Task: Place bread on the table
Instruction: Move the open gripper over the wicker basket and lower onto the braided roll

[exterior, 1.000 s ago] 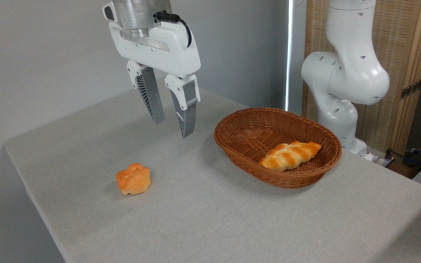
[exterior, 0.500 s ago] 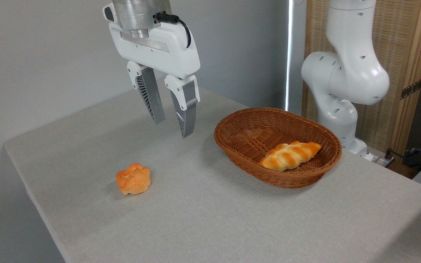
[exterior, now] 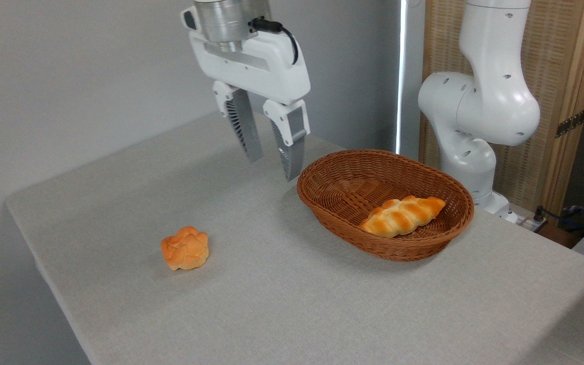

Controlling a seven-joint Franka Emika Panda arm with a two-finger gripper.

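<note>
So the gripper (exterior: 272,167) has slid right and a bit farther back since a moment ago. It now hangs in the air just left of the basket (exterior: 322,208), fingers spread apart with nothing between them. The bread (exterior: 402,216) hasn't budged; it lies in the right near part of the basket, its lower edge hidden by the wicker rim. The bun (exterior: 185,248) sits in the same spot on the table (exterior: 282,304), near left. The top of the arm is cut off by the frame.
</note>
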